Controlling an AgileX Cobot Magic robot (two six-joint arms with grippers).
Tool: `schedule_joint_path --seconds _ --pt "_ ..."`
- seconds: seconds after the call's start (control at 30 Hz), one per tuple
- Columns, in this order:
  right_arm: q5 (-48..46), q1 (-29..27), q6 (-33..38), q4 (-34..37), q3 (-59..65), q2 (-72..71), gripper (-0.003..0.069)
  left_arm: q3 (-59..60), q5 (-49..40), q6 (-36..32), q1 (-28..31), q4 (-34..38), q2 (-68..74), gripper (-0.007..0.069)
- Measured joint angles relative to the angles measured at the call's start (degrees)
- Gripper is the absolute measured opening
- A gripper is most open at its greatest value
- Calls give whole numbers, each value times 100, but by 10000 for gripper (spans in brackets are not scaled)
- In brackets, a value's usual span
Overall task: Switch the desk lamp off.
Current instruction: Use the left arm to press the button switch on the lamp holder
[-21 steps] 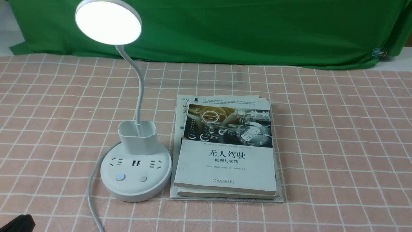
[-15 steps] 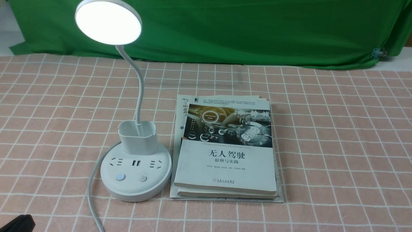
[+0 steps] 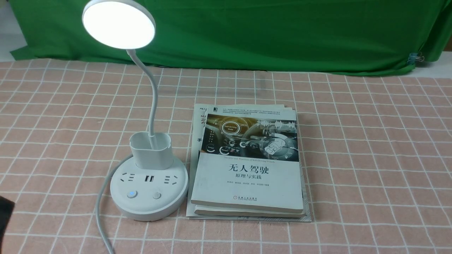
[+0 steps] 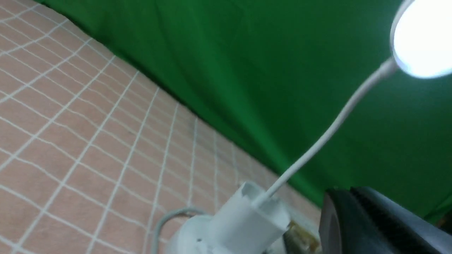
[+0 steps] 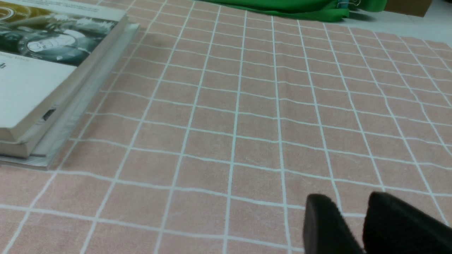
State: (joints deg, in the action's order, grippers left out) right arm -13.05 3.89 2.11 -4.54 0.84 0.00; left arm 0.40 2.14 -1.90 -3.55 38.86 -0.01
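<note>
The desk lamp stands left of centre on the checked cloth, and its round head (image 3: pixel 118 24) is lit. Its thin neck rises from a small cup (image 3: pixel 151 150) on the round base (image 3: pixel 149 204). The base has sockets and two buttons; the left button (image 3: pixel 132 194) glows blue, the right button (image 3: pixel 156 195) is plain. My left gripper (image 4: pixel 340 192) has its fingers pressed together and holds nothing; the cup (image 4: pixel 247 218) and the lit head (image 4: pixel 422 38) lie ahead of it. Only a black edge of the left gripper (image 3: pixel 5 217) shows in the front view. My right gripper (image 5: pixel 348 201) hovers over bare cloth with a narrow gap between its fingers, empty.
A stack of books (image 3: pixel 247 165) lies right beside the lamp base, also in the right wrist view (image 5: pixel 42 63). The lamp's white cable (image 3: pixel 100 211) runs from the base toward the table's front edge. A green backdrop (image 3: pixel 282 35) hangs behind the table.
The black part of my left arm has moved from the bottom left corner up along the left edge of the front view. The lamp stays lit.
</note>
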Motion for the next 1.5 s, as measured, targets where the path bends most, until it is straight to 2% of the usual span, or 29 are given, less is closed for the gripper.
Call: schedule_joint_path --seconds 0.1,0.17,0.27,0.37,0.47,0.6,0.67,0.87,0.93,1.1,1.23,1.5 --pt "0 0 0 0 0 0 240 0 423 45 0 366 0 6" --pt "0 0 0 0 0 0 240 -59 240 45 0 432 14 6" --pt "0 0 0 0 0 0 240 -558 -569 0 0 264 360 6" --pt "0 0 0 0 0 0 240 -1312 -1549 -22 0 -295 1195 6" --pt "0 0 0 0 0 0 240 -2596 -3280 -43 0 -1343 2731 6" --pt "0 0 0 0 0 0 240 -3676 -4746 -329 0 -2033 4501 6" --pt "0 0 0 5 0 0 240 -4090 -5144 -505 -65 -2168 5368 6" --pt "0 0 0 0 0 0 240 -4958 -5241 -667 -772 -2357 7449 6" --pt "0 0 0 0 0 0 240 -5133 -5274 -661 -978 -2385 7704 6" --pt "0 0 0 0 0 0 240 -5891 -5335 -261 -1767 -3030 8694 6" --pt "0 0 0 0 0 0 240 -6311 -5385 -41 -1939 -3285 9179 6" --pt "0 0 0 0 0 0 240 -6983 -5612 -28 -1945 -3365 10017 6"
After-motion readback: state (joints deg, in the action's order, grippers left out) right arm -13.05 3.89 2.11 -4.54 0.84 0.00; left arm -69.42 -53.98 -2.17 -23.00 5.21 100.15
